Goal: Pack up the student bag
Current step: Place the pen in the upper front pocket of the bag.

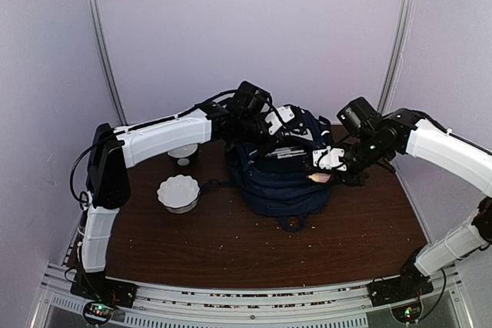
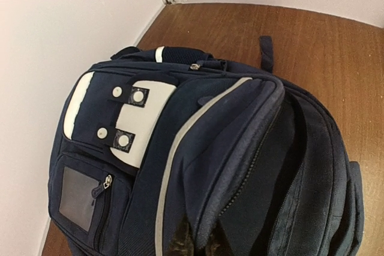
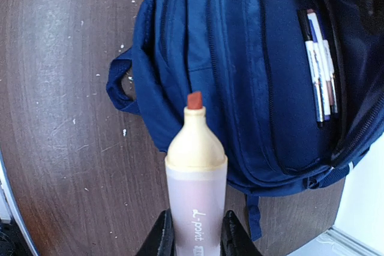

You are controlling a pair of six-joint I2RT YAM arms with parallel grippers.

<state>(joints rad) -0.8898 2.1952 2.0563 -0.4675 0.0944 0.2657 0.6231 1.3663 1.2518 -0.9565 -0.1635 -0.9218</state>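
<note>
The student bag (image 1: 280, 186), navy with white buckle patches (image 2: 135, 121), lies on the brown table with its main compartment unzipped and gaping. My left gripper (image 2: 201, 241) is shut on the fabric edge of that opening at the bag's top (image 1: 288, 127) and holds it up. Several pens (image 3: 318, 64) sit inside the open compartment. My right gripper (image 3: 196, 235) is shut on an uncapped highlighter (image 3: 196, 172) with a pale yellow neck and an orange-red tip. It hovers at the bag's right side (image 1: 327, 168), tip pointing toward the bag.
A white scalloped bowl (image 1: 178, 192) and a smaller white dish (image 1: 183, 153) stand on the table left of the bag. The bag's carry loop (image 3: 120, 82) hangs onto the wood near the front. Small crumbs dot the tabletop (image 1: 231, 243). White walls close in behind.
</note>
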